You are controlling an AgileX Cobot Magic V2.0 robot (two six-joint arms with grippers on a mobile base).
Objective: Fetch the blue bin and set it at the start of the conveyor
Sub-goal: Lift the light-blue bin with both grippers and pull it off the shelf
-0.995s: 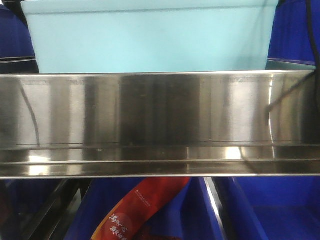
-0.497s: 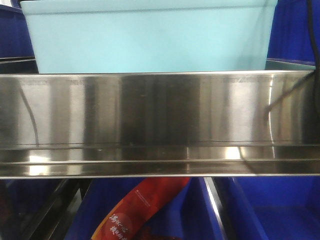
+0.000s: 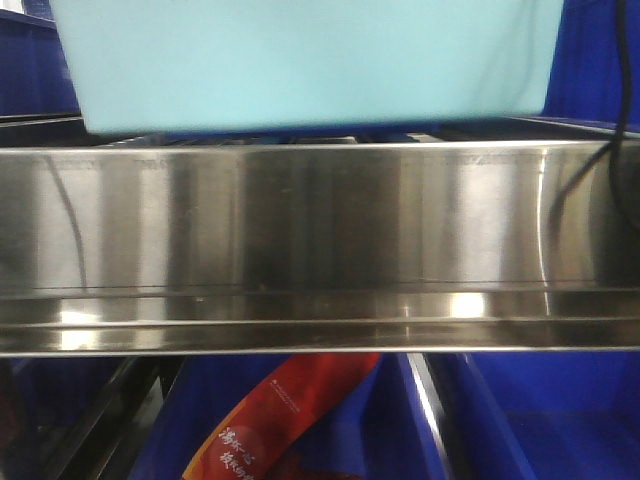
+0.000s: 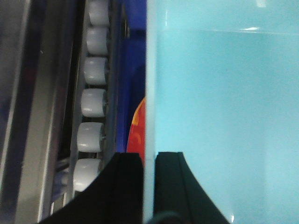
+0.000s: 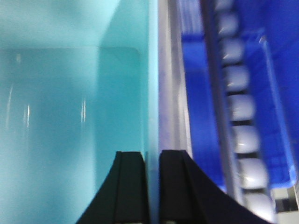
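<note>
Fig.: pale cyan rectangular plastic bin (image 3: 300, 60) held w/ its base just clear above the polished stainless-steel shelf rail (image 3: 320, 230). Left gripper (image 4: 149, 186) & right gripper (image 5: 153, 186) each pinch one side wall, one black finger inside, one outside. No contents seen, so prob. light. Smooth thin wall likely flexes & slips; best hold is at the rolled rim, opp. sides, bin level.
</note>
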